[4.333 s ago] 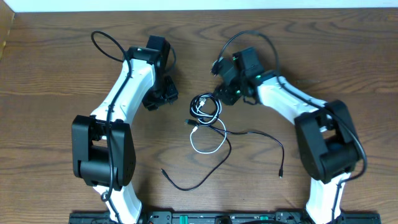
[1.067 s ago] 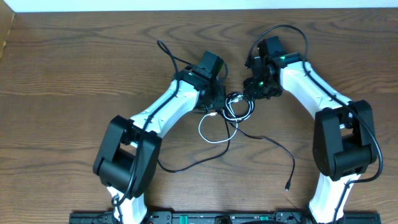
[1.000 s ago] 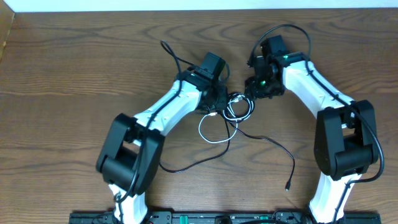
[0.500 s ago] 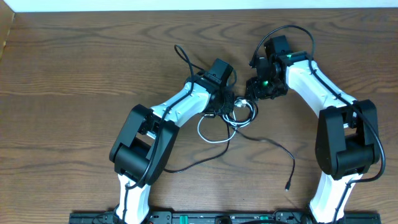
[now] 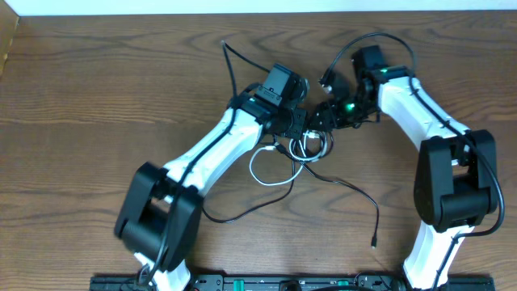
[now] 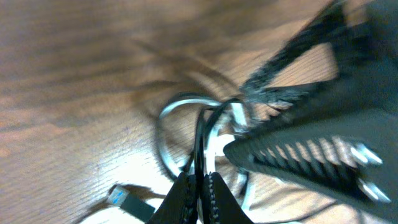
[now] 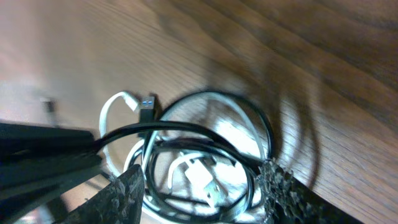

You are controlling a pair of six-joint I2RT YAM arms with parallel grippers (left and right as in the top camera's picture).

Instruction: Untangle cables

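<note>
The cables lie tangled at the table's middle: a white cable (image 5: 262, 176) looped, and black cables (image 5: 355, 194) trailing to the front. Their coiled knot (image 5: 310, 145) sits between both grippers. My left gripper (image 5: 297, 129) is shut on a black cable strand (image 6: 200, 140), pinched between its fingertips (image 6: 200, 183) in the left wrist view. A black plug with a blue tip (image 6: 127, 200) lies beside it. My right gripper (image 5: 327, 117) is open, its fingers (image 7: 199, 186) straddling the coil of black and white loops (image 7: 211, 155), with a white plug (image 7: 202, 177) between them.
A black cable end with a plug (image 5: 374, 240) lies at the front right. Another black cable (image 5: 234, 214) curves under the left arm. Thick arm cords (image 5: 234, 69) arch over the back of the wooden table (image 5: 81, 121).
The left arm has swung right to the knot and closed on a black strand. The knot has shifted slightly; the right gripper stays over the coil.
</note>
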